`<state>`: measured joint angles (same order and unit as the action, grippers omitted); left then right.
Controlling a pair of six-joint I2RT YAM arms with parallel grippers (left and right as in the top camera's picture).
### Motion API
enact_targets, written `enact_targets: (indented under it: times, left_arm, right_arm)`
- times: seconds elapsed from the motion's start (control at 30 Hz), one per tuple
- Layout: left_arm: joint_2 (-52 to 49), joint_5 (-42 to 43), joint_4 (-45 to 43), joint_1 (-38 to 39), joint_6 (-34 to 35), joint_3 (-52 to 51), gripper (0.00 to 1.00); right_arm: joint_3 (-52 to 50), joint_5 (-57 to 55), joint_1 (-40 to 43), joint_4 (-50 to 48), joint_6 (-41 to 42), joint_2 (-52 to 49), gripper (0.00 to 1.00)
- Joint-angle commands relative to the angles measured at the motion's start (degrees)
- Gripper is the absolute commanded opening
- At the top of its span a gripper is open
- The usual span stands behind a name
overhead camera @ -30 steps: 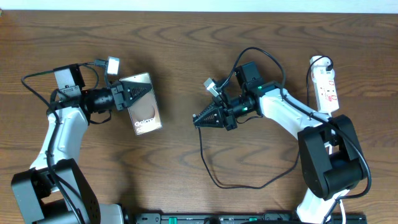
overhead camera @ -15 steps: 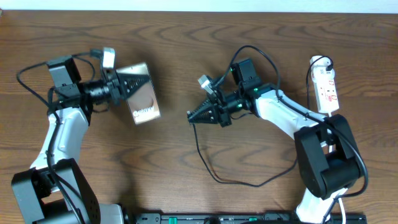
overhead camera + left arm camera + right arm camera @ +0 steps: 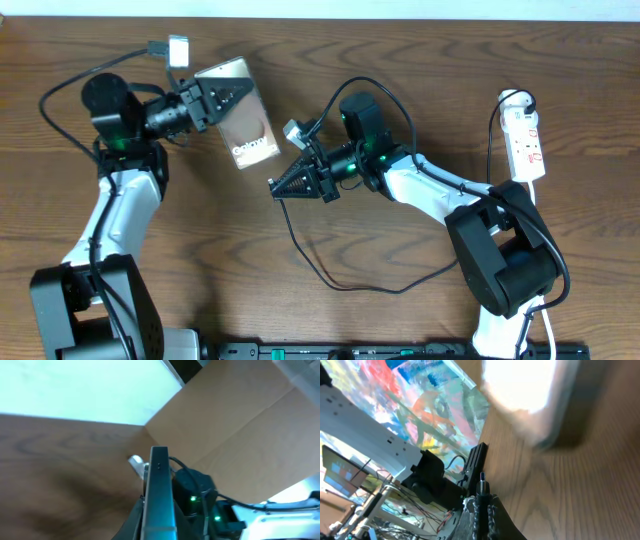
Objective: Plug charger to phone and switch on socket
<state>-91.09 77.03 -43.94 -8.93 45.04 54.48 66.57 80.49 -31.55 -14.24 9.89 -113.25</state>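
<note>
Gripping the phone [image 3: 250,135] by one short end, the left hand [image 3: 228,95] holds this thin, glossy brown slab with white "Galaxy" lettering tilted over the wood-grain table [image 3: 200,260] at 10 o'clock. In the left wrist view the phone shows edge-on as a narrow strip. The right hand [image 3: 278,188], near centre, is closed on the connector end of the charger [image 3: 340,285]. It points to 9 o'clock, apart from the phone at its 11 o'clock. The charger's thin black cable loops toward 6 o'clock. The socket [image 3: 525,135], a white elongated strip with red markings, lies at 3 o'clock near the table edge. Bare wood spreads at 7 o'clock.
</note>
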Motion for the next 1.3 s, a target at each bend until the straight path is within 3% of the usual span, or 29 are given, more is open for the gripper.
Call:
enact_targets:
  times: [0.0,0.4,1.27]
  left_arm:
    - [0.1,-1.1,-0.8,1.0,5.5,1.0,0.07]
    - [0.1,0.0,-0.8,1.5,6.1,1.0,0.07]
    - [0.1,2.3,-1.0,1.5,5.8,1.0,0.08]
  right_arm:
    - [0.1,0.2,0.5,-0.5,2.8,-0.4,0.01]
    - [0.1,0.2,0.8,-15.5,13.9,-0.4,0.01]
    - [0.1,0.2,0.8,-16.4,14.3,-0.4,0.01]
